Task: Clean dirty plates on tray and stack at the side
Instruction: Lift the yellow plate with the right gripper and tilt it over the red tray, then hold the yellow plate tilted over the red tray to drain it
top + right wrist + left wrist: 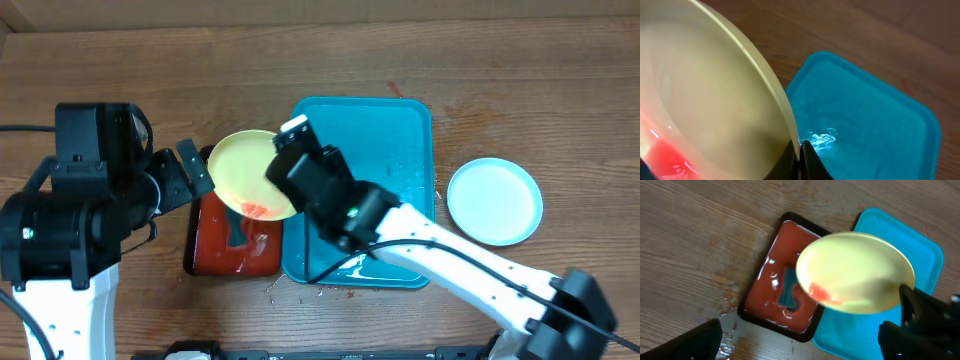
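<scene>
Overhead: red tray (212,246) partly behind yellow plate (240,170)

Left arm (70,215): black, boxy joint housings above a white lower link, with a thin black cable (15,128). Right arm (440,250): a white tubular link between black housings, with a second black cable (490,278) routed along it. Left pincer (196,167): flat, matte black fingers.

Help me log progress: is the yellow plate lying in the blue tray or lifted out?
Lifted out: the right gripper pinches the yellow plate at its rim, over the red tray.
</scene>
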`<state>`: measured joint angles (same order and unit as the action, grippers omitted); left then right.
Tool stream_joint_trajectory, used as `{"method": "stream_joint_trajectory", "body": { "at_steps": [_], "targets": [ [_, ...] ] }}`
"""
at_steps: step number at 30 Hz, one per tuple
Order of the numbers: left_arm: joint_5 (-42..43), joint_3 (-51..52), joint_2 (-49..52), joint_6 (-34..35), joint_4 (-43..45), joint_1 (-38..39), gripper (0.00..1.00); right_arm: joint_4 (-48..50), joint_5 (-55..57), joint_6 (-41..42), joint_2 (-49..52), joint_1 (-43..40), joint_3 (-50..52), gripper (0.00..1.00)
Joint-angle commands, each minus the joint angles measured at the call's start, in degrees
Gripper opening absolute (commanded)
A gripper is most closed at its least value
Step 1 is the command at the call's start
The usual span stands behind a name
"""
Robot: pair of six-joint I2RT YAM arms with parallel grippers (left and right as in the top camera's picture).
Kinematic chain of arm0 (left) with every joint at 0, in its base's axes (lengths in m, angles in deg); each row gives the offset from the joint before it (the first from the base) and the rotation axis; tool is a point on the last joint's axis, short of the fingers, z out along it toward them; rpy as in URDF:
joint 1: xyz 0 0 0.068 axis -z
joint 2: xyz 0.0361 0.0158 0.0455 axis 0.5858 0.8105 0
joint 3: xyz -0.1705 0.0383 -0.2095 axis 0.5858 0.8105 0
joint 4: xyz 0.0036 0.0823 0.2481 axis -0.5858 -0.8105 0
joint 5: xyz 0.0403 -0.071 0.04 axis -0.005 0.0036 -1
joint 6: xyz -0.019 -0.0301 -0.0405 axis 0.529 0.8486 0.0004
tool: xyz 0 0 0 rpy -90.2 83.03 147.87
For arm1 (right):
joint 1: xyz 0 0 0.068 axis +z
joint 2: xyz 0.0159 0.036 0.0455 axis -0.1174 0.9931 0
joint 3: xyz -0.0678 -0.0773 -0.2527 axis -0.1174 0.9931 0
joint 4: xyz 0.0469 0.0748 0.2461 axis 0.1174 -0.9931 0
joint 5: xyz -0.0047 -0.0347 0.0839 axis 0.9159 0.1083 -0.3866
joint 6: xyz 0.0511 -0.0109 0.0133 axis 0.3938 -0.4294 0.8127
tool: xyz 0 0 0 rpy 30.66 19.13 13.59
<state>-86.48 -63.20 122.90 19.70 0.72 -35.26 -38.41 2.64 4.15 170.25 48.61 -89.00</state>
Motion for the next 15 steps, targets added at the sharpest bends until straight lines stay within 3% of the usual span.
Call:
{"method": "stream_joint_trajectory", "body": {
  "at_steps": [1,9,15],
  "targets": [
    [-1.68,-1.16,0.22,-1.09,-1.11,-0.26,1.00,1.53,13.31,0.02,0.68,2.54,-1.20,0.04],
    [-1.62,-1.14,1.90,-1.07,-1.81,-0.22,1.00,3.10,33.48,0.00,0.66,11.26,-1.20,0.04],
    [-1.60,-1.14,3.08,-1.05,-1.84,-0.22,1.00,3.10,39.69,0.00,0.66,15.32,-1.20,0.04]
  ]
}}
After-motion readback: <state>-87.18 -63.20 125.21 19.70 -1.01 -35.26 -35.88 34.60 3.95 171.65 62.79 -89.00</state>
